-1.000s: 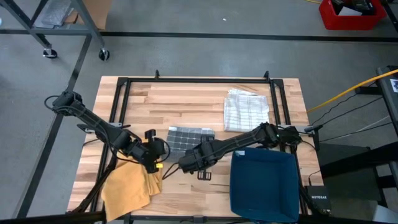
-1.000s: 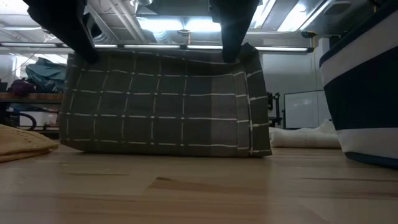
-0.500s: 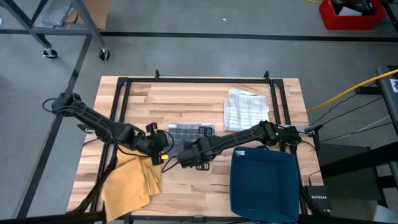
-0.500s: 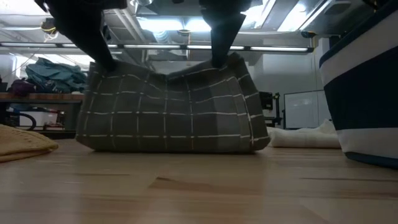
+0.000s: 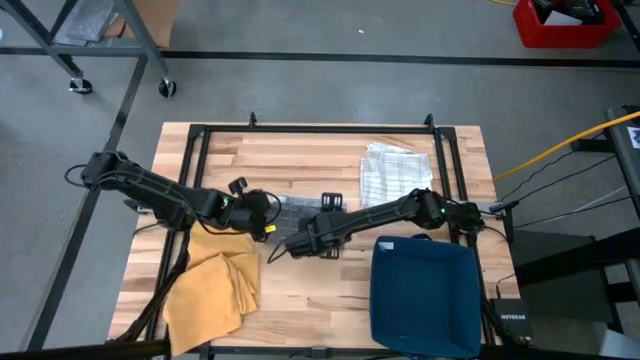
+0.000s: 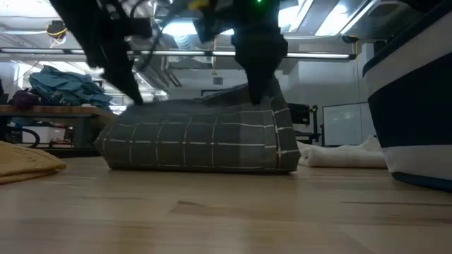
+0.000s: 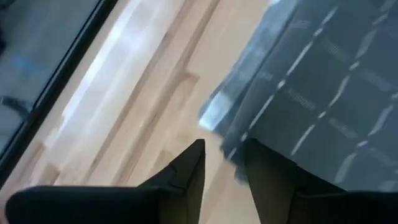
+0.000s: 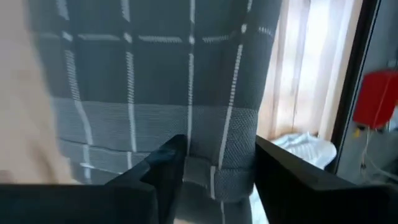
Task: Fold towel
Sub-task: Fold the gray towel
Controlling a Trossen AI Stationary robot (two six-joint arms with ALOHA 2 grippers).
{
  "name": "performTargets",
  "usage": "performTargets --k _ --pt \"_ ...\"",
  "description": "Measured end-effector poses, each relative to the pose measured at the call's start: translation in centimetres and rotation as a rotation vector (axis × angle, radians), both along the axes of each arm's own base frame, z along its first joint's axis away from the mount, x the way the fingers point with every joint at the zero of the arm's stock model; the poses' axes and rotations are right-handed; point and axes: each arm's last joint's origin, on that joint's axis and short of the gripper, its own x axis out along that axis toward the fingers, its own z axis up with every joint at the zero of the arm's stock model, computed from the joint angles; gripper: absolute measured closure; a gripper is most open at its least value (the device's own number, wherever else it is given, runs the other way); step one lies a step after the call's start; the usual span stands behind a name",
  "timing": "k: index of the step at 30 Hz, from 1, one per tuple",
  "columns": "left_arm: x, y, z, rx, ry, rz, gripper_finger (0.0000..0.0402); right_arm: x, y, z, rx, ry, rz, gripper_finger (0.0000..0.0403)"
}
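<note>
Item: grey checked towel [image 6: 201,141], folded, at the centre of the tabletop [image 5: 300,300].
Left gripper [image 5: 262,206] at its 9 o'clock edge, jaws apart, cloth beside one finger.
Right gripper [image 5: 300,243] at 5 o'clock, jaws apart astride the edge.
Risk: fabric snagging on withdrawing fingers [image 8: 166,163], dragging the fold open.

One piece of lettering shows in the high view — white capitals on a small dark box [image 5: 512,318] sitting at the table's near right corner, just beside the blue bin [image 5: 424,296]. It looks like "NETGEAR", though the letters are too small to be sure of each one. Nothing else carries readable text — not the towels, the red crate [image 5: 563,22] on the floor, or the room behind the table
</note>
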Motion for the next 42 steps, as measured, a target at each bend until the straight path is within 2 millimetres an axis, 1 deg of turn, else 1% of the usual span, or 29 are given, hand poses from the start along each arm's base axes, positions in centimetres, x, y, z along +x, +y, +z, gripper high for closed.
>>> performTargets --k 4,7,9,13,18,24,28,33,35,38,42 --pt "-0.5 0.9 -2.1 0.007 0.032 0.035 0.0281 -0.2 -1.2 -1.5 0.016 0.064 -0.032 0.0204" --pt "-1.0 1.5 -3.4 0.006 0.043 0.063 0.027 -0.4 -1.8 -2.2 0.024 0.096 -0.049 0.0198" --pt "-1.3 1.8 -4.1 -0.002 0.042 0.092 0.0264 -0.5 -2.1 -2.6 0.022 0.113 -0.056 0.0197" --pt "-1.8 2.1 -4.8 -0.028 0.03 0.154 0.0262 -0.5 -2.6 -3.1 0.001 0.121 -0.062 0.0197" --pt "-1.7 1.8 -4.9 -0.037 0.015 0.14 0.0273 0.0 -3.0 -3.3 0.005 0.091 -0.05 0.0197" --pt "-1.1 1.0 -4.6 -0.063 -0.05 0.082 0.0286 0.1 -2.9 -3.3 -0.002 0.072 -0.042 0.0197" --pt "-0.7 0.4 -4.5 -0.15 -0.061 0.011 0.0292 0.1 -2.7 -3.1 0.048 0.078 -0.046 0.0197" --pt "0.0 -0.2 -4.3 -0.281 -0.083 -0.122 0.0301 0.4 -2.4 -2.1 0.136 0.06 -0.055 0.0197" --pt "0.5 -0.4 -3.9 -0.282 -0.131 -0.181 0.0306 0.6 -2.3 -1.7 0.168 0.04 -0.056 0.0197" --pt "1.1 -0.5 -3.4 -0.259 -0.191 -0.241 0.0314 1.0 -2.0 -1.7 0.245 0.0 -0.057 0.0197" --pt "1.3 -0.5 -3.4 -0.216 -0.171 -0.294 0.0323 1.7 -1.7 -2.6 0.309 -0.056 -0.051 0.0197"
